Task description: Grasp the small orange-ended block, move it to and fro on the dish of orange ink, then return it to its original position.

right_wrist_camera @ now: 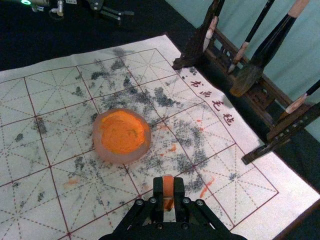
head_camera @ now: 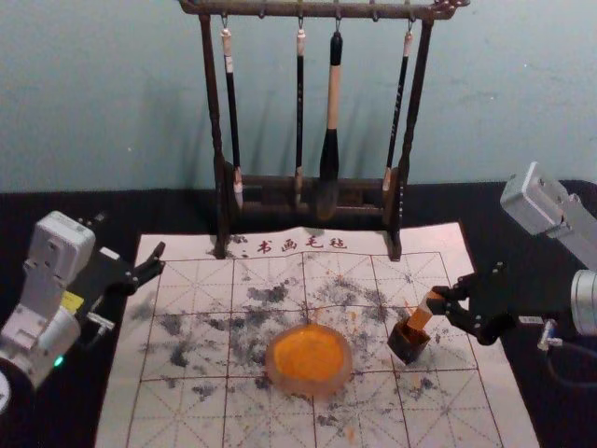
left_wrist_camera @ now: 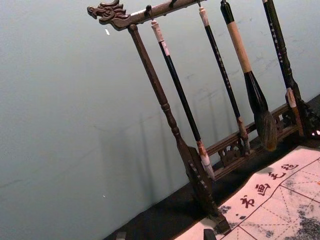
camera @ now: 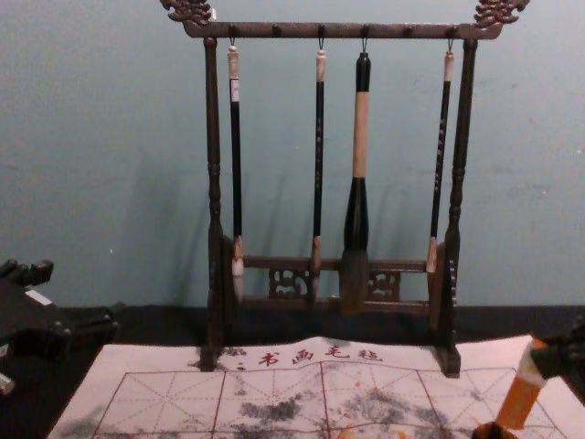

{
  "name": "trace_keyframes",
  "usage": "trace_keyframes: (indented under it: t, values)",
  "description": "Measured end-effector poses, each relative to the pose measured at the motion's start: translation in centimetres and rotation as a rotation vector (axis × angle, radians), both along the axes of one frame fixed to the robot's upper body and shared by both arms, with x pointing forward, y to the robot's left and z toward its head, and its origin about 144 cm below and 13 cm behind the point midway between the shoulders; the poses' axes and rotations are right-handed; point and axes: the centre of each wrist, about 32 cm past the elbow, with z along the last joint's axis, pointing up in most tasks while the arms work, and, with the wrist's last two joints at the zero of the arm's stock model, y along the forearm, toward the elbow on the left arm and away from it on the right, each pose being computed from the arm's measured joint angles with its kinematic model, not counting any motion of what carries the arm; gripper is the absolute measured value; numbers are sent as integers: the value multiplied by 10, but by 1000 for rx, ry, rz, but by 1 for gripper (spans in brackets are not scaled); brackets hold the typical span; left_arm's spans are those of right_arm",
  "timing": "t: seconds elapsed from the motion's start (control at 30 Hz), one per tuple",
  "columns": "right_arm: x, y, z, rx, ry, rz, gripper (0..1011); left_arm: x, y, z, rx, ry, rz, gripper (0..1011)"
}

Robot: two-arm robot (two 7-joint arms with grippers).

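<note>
In the head view, my right gripper (head_camera: 436, 301) is shut on the upper end of the tilted orange-ended block (head_camera: 420, 315). The block's lower end meets the rim of a small dark holder (head_camera: 409, 344); I cannot tell whether it is inside. The right wrist view has the block (right_wrist_camera: 168, 186) pinched between the fingers of the right gripper (right_wrist_camera: 168, 190). The round dish of orange ink (head_camera: 309, 359) lies left of the holder. My left gripper (head_camera: 135, 289) is parked at the mat's left edge, open and holding nothing; its tips show in the left wrist view, either side of the left gripper's gap (left_wrist_camera: 165, 235).
A dark wooden rack (head_camera: 308, 184) with several hanging brushes stands at the mat's back edge, its right foot behind the holder. The ink-stained white mat (head_camera: 196, 411) lies on a black table (head_camera: 56, 207). A wall rises behind.
</note>
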Motion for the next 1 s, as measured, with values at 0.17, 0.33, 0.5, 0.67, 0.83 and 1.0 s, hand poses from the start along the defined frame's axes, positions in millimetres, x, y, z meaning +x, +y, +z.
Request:
trace_keyframes:
  t: [0.17, 0.33, 0.5, 0.67, 0.83, 1.0]
  values:
    - [-2, 0, -2, -1, 7, 1, 85, 0, 0, 0, 0, 0, 0, 1002]
    - [-3, 1, -4, -3, 17, 1, 85, 0, 0, 0, 0, 0, 0, 1001]
    - [-3, 0, -7, -1, 26, -5, 85, 0, 0, 0, 0, 0, 0, 1001]
    - [-2, 0, -9, 2, 31, -12, 85, 0, 0, 0, 0, 0, 0, 1001]
    - [0, -1, -11, 5, 38, -21, 85, 0, 0, 0, 0, 0, 0, 1001]
    - [3, 0, -14, 8, 45, -28, 85, 0, 0, 0, 0, 0, 0, 1001]
